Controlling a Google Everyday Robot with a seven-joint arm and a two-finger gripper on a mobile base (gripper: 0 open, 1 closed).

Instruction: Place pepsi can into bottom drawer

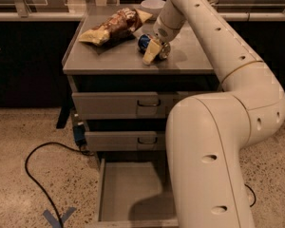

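Camera view.
- Cabinet top [109, 63]: carries the pepsi can [143, 42] near mid-top.
- Gripper [155, 54]: lowered onto the cabinet top, against the can; whether it grips the can cannot be told.
- Chip bag [111, 27]: cabinet top, back left.
- White bowl [153, 4]: rear edge of the cabinet top.
- Bottom drawer [126, 189]: pulled out at the cabinet's foot.

This looks like a robot test area in an office kitchen: a grey metal drawer cabinet [114, 106] on speckled terrazzo floor [19, 141], dark counters [23, 61] along the far wall, black cable [28, 175] and blue tape mark [57, 217] near left, the gripper [155, 52] low over the cabinet's top.
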